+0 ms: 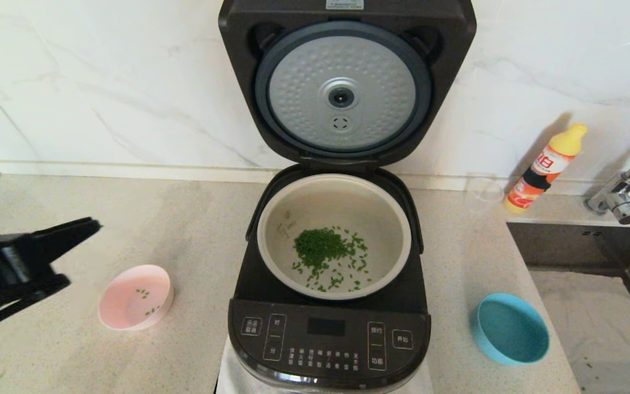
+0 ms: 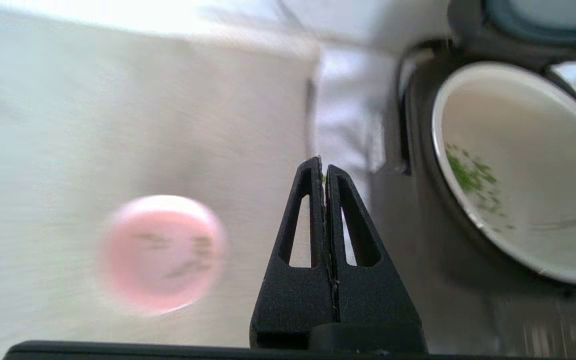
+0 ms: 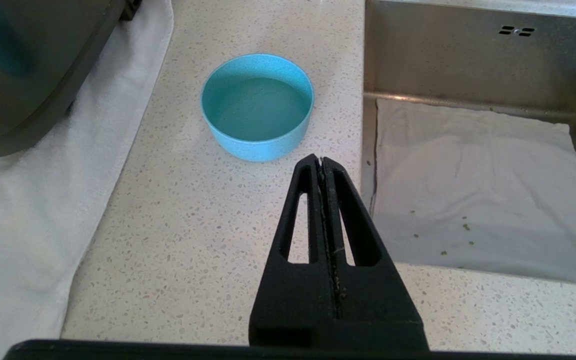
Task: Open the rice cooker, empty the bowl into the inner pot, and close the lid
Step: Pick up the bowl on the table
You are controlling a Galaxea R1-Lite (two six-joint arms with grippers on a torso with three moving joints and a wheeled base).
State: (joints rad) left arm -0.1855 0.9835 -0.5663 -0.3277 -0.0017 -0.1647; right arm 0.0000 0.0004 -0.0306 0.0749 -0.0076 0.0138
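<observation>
The rice cooker [image 1: 328, 334] stands at the frame centre, its lid [image 1: 342, 82] raised upright. Green bits lie in the inner pot [image 1: 334, 235]. The left hand [image 1: 93, 224], fingers pressed together and empty, is at the left edge above the pink bowl [image 1: 135, 297]. The right hand [image 3: 321, 161] is also closed, near the blue bowl [image 3: 257, 106].

Glossy black rice cooker [image 1: 328, 334] front panel: white Chinese button labels, too small to read. Orange, yellow-capped plastic bottle [image 1: 546, 167]: red-white label, characters illegible.

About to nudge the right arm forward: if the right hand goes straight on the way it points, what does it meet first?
Most likely the blue bowl: the shut right hand points just beside its near wall, so it may only graze it. Height is unclear.
</observation>
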